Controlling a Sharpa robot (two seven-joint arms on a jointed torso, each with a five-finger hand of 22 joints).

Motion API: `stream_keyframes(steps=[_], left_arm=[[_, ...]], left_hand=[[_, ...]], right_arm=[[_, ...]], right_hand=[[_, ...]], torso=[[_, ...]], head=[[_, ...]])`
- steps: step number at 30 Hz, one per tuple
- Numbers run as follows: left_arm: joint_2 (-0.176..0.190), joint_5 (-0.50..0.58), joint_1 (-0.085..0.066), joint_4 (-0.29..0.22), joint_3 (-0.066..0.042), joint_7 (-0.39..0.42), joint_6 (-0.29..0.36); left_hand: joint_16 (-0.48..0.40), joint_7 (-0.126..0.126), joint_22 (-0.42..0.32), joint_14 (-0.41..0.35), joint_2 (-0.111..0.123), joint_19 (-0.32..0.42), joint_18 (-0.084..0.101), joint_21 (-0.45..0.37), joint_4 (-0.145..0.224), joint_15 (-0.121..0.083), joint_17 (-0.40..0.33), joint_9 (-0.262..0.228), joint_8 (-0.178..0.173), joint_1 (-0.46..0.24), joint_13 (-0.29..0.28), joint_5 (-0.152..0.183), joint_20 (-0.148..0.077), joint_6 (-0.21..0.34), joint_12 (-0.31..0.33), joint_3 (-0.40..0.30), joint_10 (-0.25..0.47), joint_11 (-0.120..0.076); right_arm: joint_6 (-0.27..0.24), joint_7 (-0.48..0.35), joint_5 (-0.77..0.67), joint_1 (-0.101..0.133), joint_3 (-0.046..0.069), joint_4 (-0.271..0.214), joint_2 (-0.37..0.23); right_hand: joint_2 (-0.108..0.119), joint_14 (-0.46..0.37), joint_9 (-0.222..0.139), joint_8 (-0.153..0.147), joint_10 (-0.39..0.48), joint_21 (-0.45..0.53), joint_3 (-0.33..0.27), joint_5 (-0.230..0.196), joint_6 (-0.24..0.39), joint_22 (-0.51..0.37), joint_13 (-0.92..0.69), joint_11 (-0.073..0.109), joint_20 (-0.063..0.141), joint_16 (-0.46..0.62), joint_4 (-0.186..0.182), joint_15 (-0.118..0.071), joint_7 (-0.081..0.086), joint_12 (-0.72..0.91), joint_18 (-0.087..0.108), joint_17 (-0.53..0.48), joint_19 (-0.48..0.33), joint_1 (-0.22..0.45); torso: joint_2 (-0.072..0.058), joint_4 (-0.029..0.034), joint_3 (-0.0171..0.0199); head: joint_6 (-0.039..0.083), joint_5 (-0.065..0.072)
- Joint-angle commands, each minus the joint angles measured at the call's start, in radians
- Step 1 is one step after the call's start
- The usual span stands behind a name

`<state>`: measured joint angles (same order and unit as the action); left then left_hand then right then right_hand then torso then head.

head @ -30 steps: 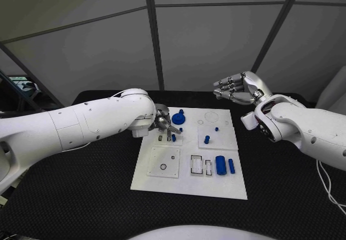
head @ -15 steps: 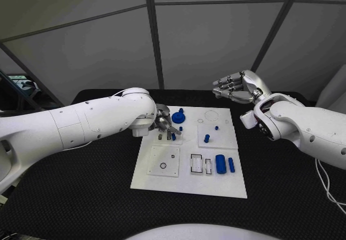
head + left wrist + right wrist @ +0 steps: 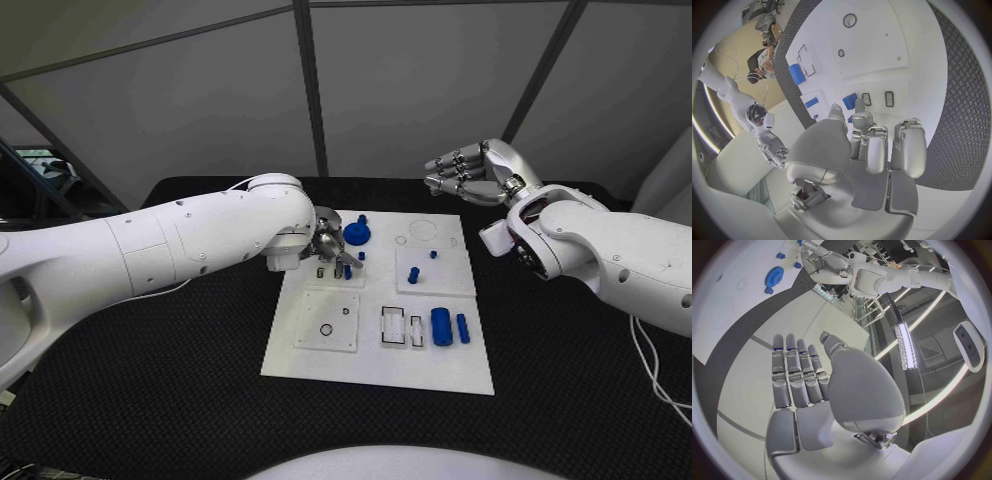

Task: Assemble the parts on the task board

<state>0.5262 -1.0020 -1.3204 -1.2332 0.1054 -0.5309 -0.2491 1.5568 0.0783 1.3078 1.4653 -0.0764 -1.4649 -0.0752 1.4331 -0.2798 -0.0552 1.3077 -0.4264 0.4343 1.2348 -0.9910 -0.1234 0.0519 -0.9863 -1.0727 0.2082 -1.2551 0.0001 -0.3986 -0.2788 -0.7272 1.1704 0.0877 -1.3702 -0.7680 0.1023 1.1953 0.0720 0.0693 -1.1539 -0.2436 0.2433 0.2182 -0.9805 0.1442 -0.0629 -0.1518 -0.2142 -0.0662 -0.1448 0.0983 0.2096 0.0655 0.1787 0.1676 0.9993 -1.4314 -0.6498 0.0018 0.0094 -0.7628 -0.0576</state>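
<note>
Head view: white task board [image 3: 378, 355] flat at the middle of the black surface [image 3: 159, 380]. Left hand [image 3: 330, 250] down over the board's far left section, fingertips bunched around a small blue peg [image 3: 346, 271]; looks pinched, though not certain from here. Just beside it, a blue gear [image 3: 356, 236] lying on the board. Right hand [image 3: 470, 172] lifted well clear beyond the board's far right corner, fingers curled in, nothing in them. Two short blue pins [image 3: 414, 274] standing or lying in the middle right panel, cannot tell which. At the near right, a thick blue cylinder [image 3: 441, 327] and a thinner blue bar [image 3: 463, 330] lying loose next to two rectangular recesses [image 3: 392, 327] that look unfilled. Round hole in the near left panel [image 3: 327, 332] likewise open. Judged early in the task: most parts not yet seated.

Left wrist view: left hand [image 3: 870, 150] with fingers drawn together toward the board, a blue piece [image 3: 850, 101] right at the fingertips; contact probable, grip not fully visible. Two small rectangular slots [image 3: 878, 98] beside it, both bare. Blue cylinder [image 3: 796, 74] farther off.

Right wrist view: right hand [image 3: 811, 385] with fingers side by side and bent, holding nothing. Blue gear [image 3: 774, 276] far off on the board.
</note>
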Motion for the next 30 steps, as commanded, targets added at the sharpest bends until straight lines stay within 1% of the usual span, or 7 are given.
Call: stream_keyframes(steps=[1, 15, 23, 30], left_arm=[[-0.001, -0.006, -0.001, -0.001, 0.0, -0.008, -0.018], [-0.004, 0.002, -0.001, -0.002, 0.0, -0.008, -0.029], [-0.007, 0.007, -0.001, 0.001, 0.0, -0.008, -0.03], [-0.01, 0.012, -0.001, 0.003, 0.0, -0.008, -0.038]], left_hand=[[0.005, -0.004, 0.046, 0.102, -0.002, -0.03, 0.032, 0.004, 0.004, -0.006, 0.254, -0.003, 0.006, 0.01, -0.001, -0.006, -0.007, 0.002, -0.004, -0.001, -0.006, 0.001], [0.007, -0.006, 0.051, 0.103, -0.008, -0.031, 0.033, 0.006, 0.016, -0.007, 0.255, -0.029, 0.021, 0.038, -0.004, -0.009, -0.008, 0.013, -0.006, -0.006, -0.006, 0.0], [0.007, -0.007, 0.053, 0.103, -0.03, -0.03, 0.033, 0.006, 0.036, -0.008, 0.255, -0.053, 0.031, 0.078, -0.004, -0.011, -0.009, 0.025, -0.005, -0.032, -0.005, -0.002], [0.008, -0.009, 0.057, 0.103, -0.037, -0.03, 0.033, 0.008, 0.05, -0.01, 0.257, -0.064, 0.035, 0.101, -0.004, -0.012, -0.01, 0.032, -0.004, -0.05, -0.004, -0.003]], right_arm=[[0.01, -0.001, 0.003, 0.002, 0.001, 0.0, 0.001], [0.013, 0.0, 0.003, 0.002, 0.001, 0.004, 0.006], [0.015, 0.0, 0.003, 0.002, 0.001, 0.005, 0.007], [0.017, 0.0, 0.003, 0.002, 0.001, 0.006, 0.009]], right_hand=[[0.002, 0.001, -0.001, -0.006, 0.006, 0.001, -0.006, 0.006, 0.001, -0.001, 0.001, 0.001, 0.003, 0.004, 0.001, 0.005, 0.007, -0.003, 0.004, -0.001, 0.007, 0.008], [0.0, 0.001, -0.001, -0.006, 0.006, 0.003, -0.006, 0.006, 0.001, -0.002, 0.001, 0.0, 0.003, 0.004, 0.001, 0.005, 0.008, -0.002, 0.004, -0.002, 0.008, 0.009], [0.0, 0.001, -0.001, -0.006, 0.006, 0.003, -0.006, 0.006, 0.001, -0.002, 0.001, 0.0, 0.003, 0.004, 0.001, 0.005, 0.008, -0.002, 0.004, -0.002, 0.008, 0.009], [-0.002, 0.001, -0.001, -0.006, 0.006, 0.005, -0.006, 0.007, 0.002, -0.004, 0.001, 0.0, 0.002, 0.004, 0.001, 0.005, 0.008, -0.002, 0.004, -0.003, 0.009, 0.009]], torso=[[0.0, 0.001, 0.0], [-0.001, 0.0004, -0.0003], [-0.002, 0.0005, 0.0003], [-0.001, -0.0001, 0.0003]], head=[[-0.002, 0.001], [-0.004, -0.001], [-0.006, -0.002], [-0.008, -0.002]])
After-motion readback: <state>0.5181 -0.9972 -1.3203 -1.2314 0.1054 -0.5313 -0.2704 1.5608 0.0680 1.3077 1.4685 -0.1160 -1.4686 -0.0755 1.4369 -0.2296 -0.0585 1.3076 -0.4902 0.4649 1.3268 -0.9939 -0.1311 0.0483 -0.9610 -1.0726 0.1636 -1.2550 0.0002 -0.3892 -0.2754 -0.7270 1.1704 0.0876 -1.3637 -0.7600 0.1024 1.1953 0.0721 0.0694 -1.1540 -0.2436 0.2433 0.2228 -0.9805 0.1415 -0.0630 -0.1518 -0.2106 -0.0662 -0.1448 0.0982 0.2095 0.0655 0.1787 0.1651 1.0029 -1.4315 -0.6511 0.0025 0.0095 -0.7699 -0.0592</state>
